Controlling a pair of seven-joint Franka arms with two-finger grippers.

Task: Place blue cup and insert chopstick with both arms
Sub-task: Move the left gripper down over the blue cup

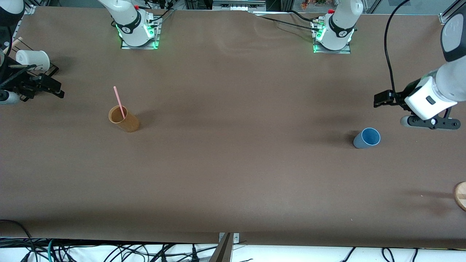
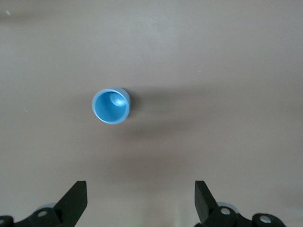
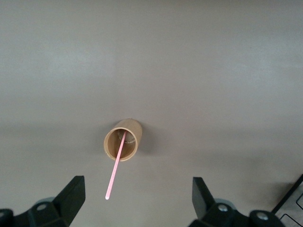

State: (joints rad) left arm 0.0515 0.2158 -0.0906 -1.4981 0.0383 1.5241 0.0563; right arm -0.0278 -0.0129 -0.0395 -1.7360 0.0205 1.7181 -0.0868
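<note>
Chopstick (image 1: 119, 102) stands tilted in orange-brown cup (image 1: 123, 119), top leaning toward robot bases. Blue cup (image 1: 367, 138) upright near left arm's end. Left gripper (image 2: 140, 201) and right gripper (image 3: 138, 198): jaws spread, empty (both well apart from cups).

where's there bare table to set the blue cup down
Widest bare stretch: the middle of the table, between the orange-brown cup holding the chopstick and the blue cup. Tighter at both ends, under the open left hand and open right hand.
</note>
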